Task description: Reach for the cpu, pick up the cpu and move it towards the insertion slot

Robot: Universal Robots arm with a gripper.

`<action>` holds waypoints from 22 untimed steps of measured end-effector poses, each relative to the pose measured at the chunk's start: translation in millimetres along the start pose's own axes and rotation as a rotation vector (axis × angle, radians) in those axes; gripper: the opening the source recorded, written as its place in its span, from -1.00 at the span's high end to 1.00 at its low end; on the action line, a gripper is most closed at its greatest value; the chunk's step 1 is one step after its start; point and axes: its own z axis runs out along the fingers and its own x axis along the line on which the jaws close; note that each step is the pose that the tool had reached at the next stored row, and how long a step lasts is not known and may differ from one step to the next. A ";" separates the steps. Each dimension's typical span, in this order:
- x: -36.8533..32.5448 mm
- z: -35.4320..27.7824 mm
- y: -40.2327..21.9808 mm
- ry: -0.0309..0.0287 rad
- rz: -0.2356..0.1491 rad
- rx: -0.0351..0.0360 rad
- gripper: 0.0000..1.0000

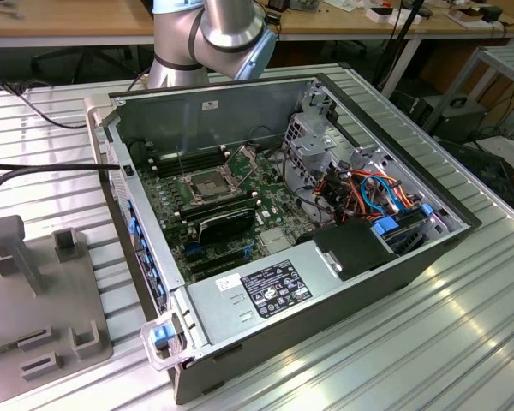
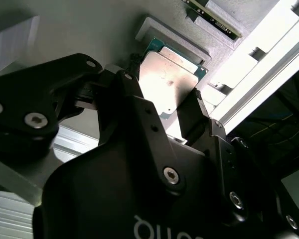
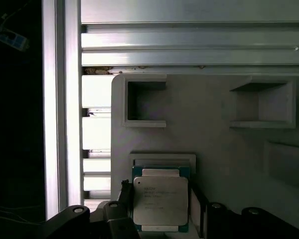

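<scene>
The cpu [image 3: 160, 201], a thin square chip with a silvery lid and green rim, lies between my gripper's [image 3: 160, 189] two black fingers in both wrist views. The fingers [image 2: 197, 107] press against its two opposite edges, so the gripper [image 2: 163, 83] is shut on the cpu [image 2: 169, 82]. Just behind the chip is a raised grey holder [image 3: 162, 159] on a pale grey fixture plate [image 3: 204, 134]. The insertion slot [image 1: 207, 184], a square socket with a metal frame and dark centre, sits on the green motherboard inside the opened computer case in the exterior view.
The case [image 1: 325, 282] lies on a ribbed aluminium table [image 1: 428, 342], with cables and a silver-grey power supply [image 1: 351, 248] inside. A grey fixture with upright blocks [image 1: 43, 282] stands at the exterior view's left. Two square pockets [image 3: 144, 102] are in the plate.
</scene>
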 end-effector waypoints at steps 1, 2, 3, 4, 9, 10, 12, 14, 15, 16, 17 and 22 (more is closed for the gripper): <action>0.0 -1.0 0.0 0.0002 0.000 0.0000 -0.09; 0.0 -2.0 0.0 0.0005 0.000 0.0000 -0.09; 0.0 -2.6 0.0 0.0006 0.000 0.0000 -0.09; 0.0 -3.5 0.0 0.0007 0.000 0.0000 -0.09; 0.1 -6.9 0.1 0.0011 0.000 0.0000 -0.09; 0.1 -7.5 0.1 0.0012 0.000 -0.0001 -0.09; 0.1 -9.2 0.1 0.0016 0.000 0.0000 -0.09; 0.1 -10.6 0.1 0.0019 0.000 0.0000 -0.09; 0.2 -11.3 0.1 0.0021 0.000 0.0000 -0.09; 0.2 -12.1 0.1 0.0023 0.000 0.0001 -0.09; 0.2 -12.8 0.1 0.0024 0.000 0.0000 -0.09; 0.2 -15.8 0.2 0.0031 0.000 -0.0001 -0.09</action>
